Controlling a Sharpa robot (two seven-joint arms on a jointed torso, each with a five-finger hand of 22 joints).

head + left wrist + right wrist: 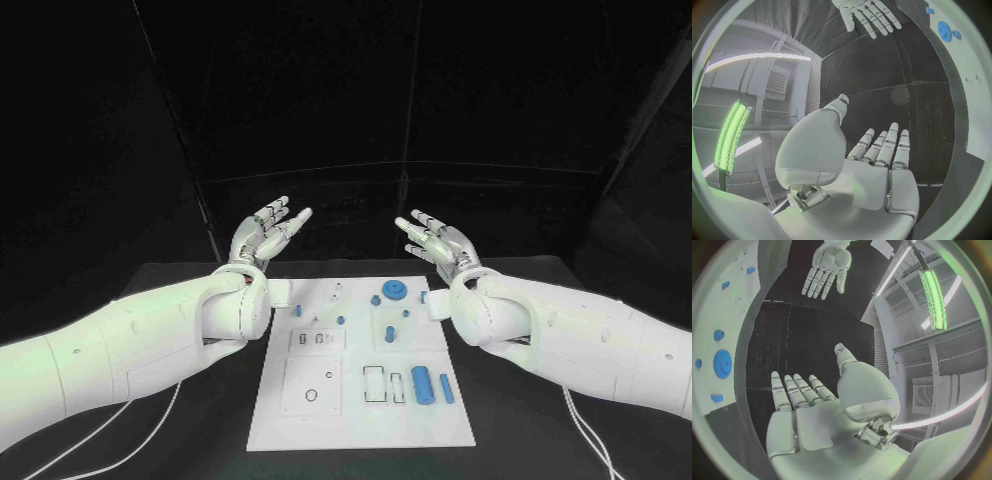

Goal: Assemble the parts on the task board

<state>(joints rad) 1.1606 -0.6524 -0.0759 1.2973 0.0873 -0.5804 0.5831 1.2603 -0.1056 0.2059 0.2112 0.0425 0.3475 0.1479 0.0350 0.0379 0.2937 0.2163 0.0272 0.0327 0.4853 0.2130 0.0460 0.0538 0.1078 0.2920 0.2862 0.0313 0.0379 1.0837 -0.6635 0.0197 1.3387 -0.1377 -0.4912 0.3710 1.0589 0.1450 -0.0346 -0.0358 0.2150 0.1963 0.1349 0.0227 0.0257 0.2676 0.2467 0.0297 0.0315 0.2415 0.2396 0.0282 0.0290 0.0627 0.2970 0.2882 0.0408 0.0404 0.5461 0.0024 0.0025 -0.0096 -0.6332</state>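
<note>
The white task board (289, 420) lies flat in the middle of the black table. On it I see a blue gear (392, 290), several small blue pegs (299, 311) and a large blue cylinder (423, 384) with a thinner one (447, 388) beside it. My left hand (270, 232) is raised above the board's far left corner, fingers straight and spread, holding nothing. My right hand (437, 240) is raised above the far right corner, likewise spread and empty. The left wrist view shows the left hand (879, 165) flat and the blue gear (944, 30). The right wrist view shows the right hand (804, 405) flat and the gear (722, 364).
Black table surface (534, 440) surrounds the board on all sides. Dark curtains close off the back. White cables (144, 425) hang under both arms near the table's front.
</note>
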